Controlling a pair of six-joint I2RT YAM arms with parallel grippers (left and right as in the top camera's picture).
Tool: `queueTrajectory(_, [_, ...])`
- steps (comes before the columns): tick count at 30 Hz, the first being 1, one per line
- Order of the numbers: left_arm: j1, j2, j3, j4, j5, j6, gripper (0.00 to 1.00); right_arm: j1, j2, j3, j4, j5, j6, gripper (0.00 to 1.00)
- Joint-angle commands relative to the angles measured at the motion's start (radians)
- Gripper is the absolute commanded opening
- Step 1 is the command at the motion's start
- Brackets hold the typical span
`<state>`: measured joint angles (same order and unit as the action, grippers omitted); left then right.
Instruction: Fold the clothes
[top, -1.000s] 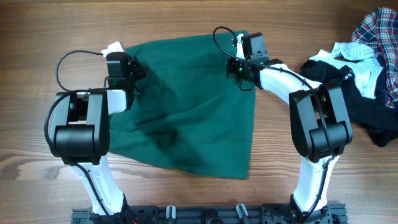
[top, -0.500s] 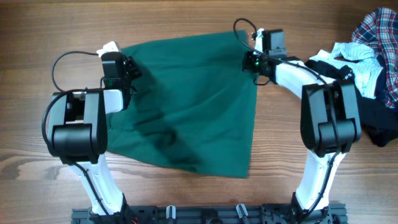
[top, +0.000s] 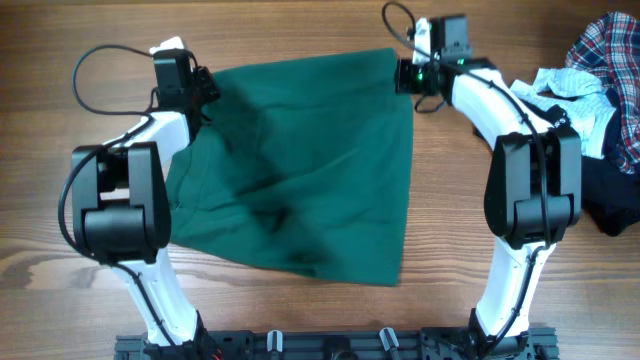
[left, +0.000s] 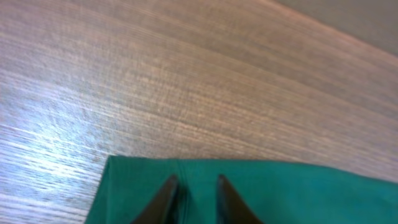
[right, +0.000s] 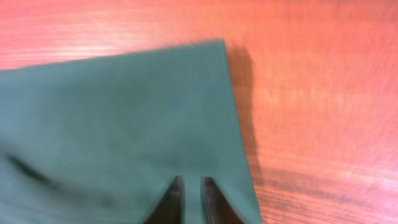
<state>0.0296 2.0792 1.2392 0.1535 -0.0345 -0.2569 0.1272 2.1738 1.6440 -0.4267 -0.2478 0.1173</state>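
Plain dark green garment (top: 310, 160) spread on table (top: 300, 25).

I'm reaching the left arm (top: 118, 195) and the right arm (top: 530, 190) far forward, wrists angling inward toward each other. The left tool (left: 194, 194) and the right tool (right: 191, 200) are both pointing low, fingertips standing slightly parted.

One dark green garment (top: 310, 170), one plaid shirt (top: 612, 45), one black garment (top: 600, 190), one white piece (top: 562, 85).
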Motion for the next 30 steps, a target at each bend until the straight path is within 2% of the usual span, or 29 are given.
queueTrajectory(1, [0.007, -0.106, 0.033, -0.009, -0.016, 0.071, 0.29, -0.002, -0.008, 0.109, -0.046, -0.071, -0.040, 0.44])
queueTrajectory(4, [0.008, -0.117, 0.033, 0.011, -0.016, 0.072, 0.36, -0.002, -0.008, 0.123, -0.029, -0.075, -0.063, 0.63])
queueTrajectory(7, [0.010, -0.114, 0.033, 0.013, -0.013, 0.071, 0.49, -0.003, -0.005, 0.123, -0.008, -0.055, -0.087, 0.75])
queueTrajectory(9, [0.019, -0.112, 0.035, -0.012, 0.041, 0.071, 0.53, -0.004, -0.005, 0.123, -0.003, -0.053, -0.088, 0.82])
queueTrajectory(15, [0.034, -0.112, 0.210, -0.362, 0.084, 0.041, 0.63, -0.003, -0.005, 0.206, -0.113, -0.069, -0.089, 0.89])
queueTrajectory(18, [0.034, -0.112, 0.377, -0.582, 0.098, 0.041, 0.68, -0.003, -0.005, 0.299, -0.200, -0.068, -0.092, 0.90])
queueTrajectory(21, [0.035, -0.112, 0.518, -0.730, 0.098, 0.041, 0.70, -0.004, -0.005, 0.372, -0.248, -0.067, -0.100, 0.92])
queueTrajectory(24, [0.039, -0.112, 0.604, -0.821, 0.103, 0.041, 0.73, -0.005, -0.005, 0.398, -0.255, -0.068, -0.104, 0.93])
queueTrajectory(30, [0.094, -0.087, 0.631, -0.903, 0.269, 0.032, 0.77, -0.008, 0.021, 0.398, -0.216, -0.064, -0.124, 0.93])
